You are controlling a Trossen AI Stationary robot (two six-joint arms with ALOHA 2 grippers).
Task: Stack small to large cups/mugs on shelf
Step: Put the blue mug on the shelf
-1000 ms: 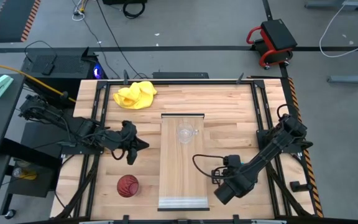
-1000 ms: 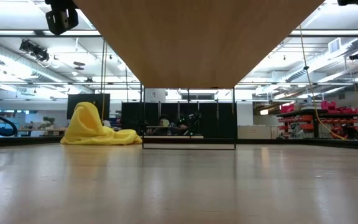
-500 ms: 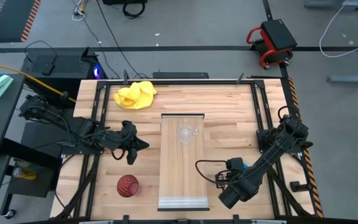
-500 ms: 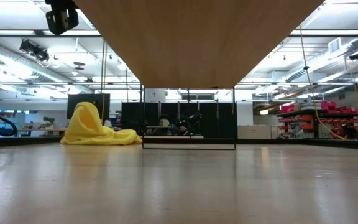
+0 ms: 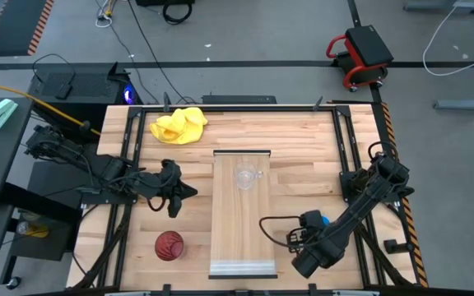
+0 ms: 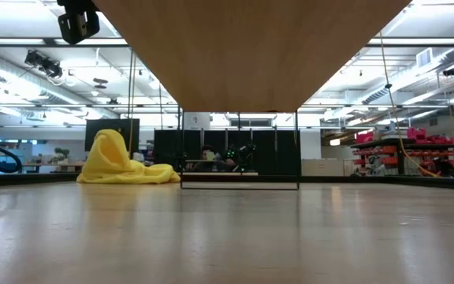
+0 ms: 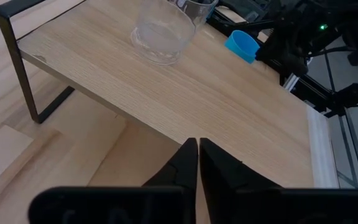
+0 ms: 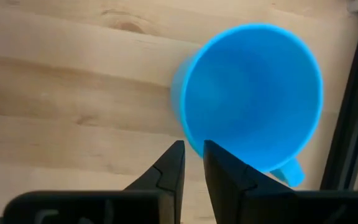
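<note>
Light-wood boards make up the worktop point(image 5: 303, 148), and on it, at mid-frame in the high view, stands the shelf point(image 5: 241, 238), a long narrow plank with a dark rim at its upper end and a pale lip at its lower end. The small clear glass mug point(image 5: 246, 177) sits on the shelf's upper part. The dark red ribbed cup point(image 5: 169, 245) stands on the worktop at lower left, well apart from the shelf. The bright blue mug point(image 5: 324, 219) shows at lower right, just beside the right arm, mostly hidden under it there; the right wrist view looks into its open mouth, with its handle toward the lower right of that frame. The right gripper point(image 8: 190, 163) hangs over the blue mug's rim with its fingers nearly together, gripping nothing. The left gripper point(image 7: 194, 163) waits left of the shelf, its fingers closed and empty. A crumpled yellow cloth point(image 5: 179, 125) lies at the upper left of the worktop.
</note>
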